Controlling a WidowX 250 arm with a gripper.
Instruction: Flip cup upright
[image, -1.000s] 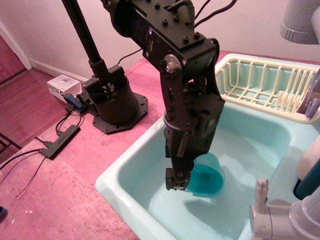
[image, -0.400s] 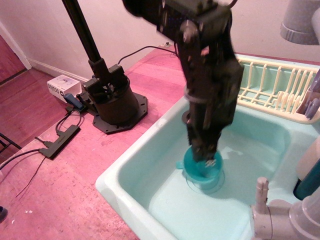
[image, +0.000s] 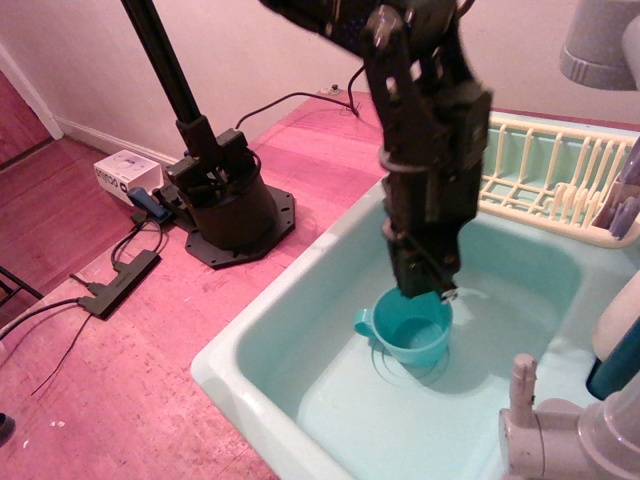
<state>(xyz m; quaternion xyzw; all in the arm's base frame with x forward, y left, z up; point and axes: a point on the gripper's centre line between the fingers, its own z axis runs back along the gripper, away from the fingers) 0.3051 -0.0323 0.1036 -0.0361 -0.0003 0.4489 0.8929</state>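
Gripper: the black gripper (image: 428, 287) points down into the basin, its tips right at the far rim of the cup; whether the fingers pinch that rim or stand apart cannot be told.
Cup: the teal cup (image: 410, 327) stands upright on the basin floor, mouth up, its small loop handle pointing left, directly beneath the gripper.
Basin: the pale mint basin (image: 250, 352) surrounds the cup; bare floor lies in front and to the left, the near wall and left wall well apart from it.
Edges: a cream dish rack (image: 540, 175) sits beyond the arm at the basin's far right; a grey faucet (image: 560, 435) rises at the near right corner.
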